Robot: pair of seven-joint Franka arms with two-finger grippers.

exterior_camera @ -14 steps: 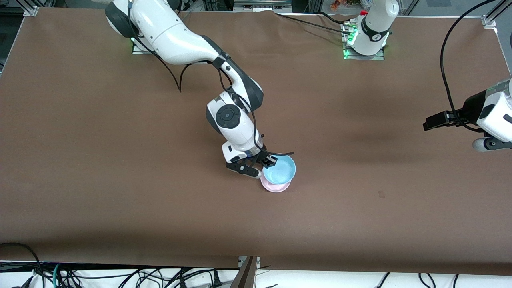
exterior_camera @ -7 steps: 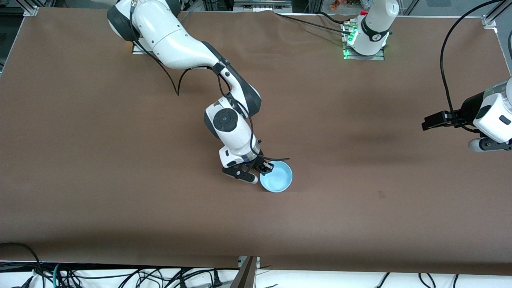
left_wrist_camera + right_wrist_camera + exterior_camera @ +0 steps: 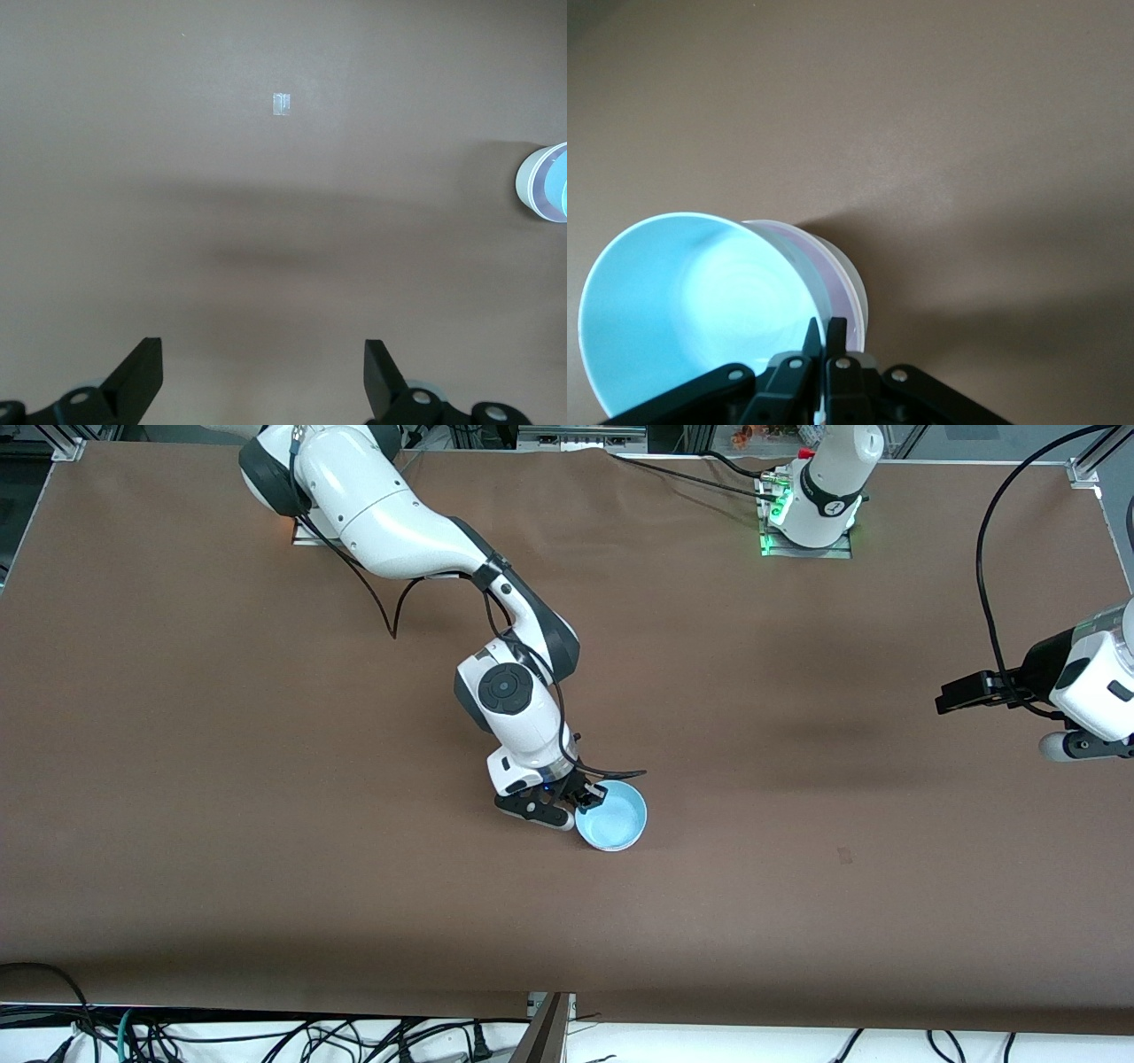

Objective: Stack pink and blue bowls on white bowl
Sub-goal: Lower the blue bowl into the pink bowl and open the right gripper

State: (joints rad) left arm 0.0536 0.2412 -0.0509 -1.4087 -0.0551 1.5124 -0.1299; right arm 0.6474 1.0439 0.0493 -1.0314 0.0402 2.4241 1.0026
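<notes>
The light blue bowl [image 3: 613,818] sits nested on the other two bowls in the middle of the table and hides them in the front view. In the right wrist view the blue bowl [image 3: 682,305] sits in the pale pink bowl [image 3: 826,276], of which only a sliver shows, inside the white bowl [image 3: 852,288]. My right gripper [image 3: 588,798] is shut on the blue bowl's rim [image 3: 818,341]. My left gripper [image 3: 1074,745] waits open and empty over the left arm's end of the table, with its fingertips wide apart [image 3: 266,372]. The stack also shows in the left wrist view [image 3: 542,182].
The brown table cover [image 3: 266,824] is bare around the stack. A small piece of clear tape [image 3: 282,104] lies on the cover, seen as a faint mark [image 3: 844,856] between the stack and the left arm's end. Cables hang below the table's front edge [image 3: 266,1036].
My right gripper has lowered the blue bowl onto the pink bowl, which showed under it a second ago and is now covered. The left arm has hardly moved.
</notes>
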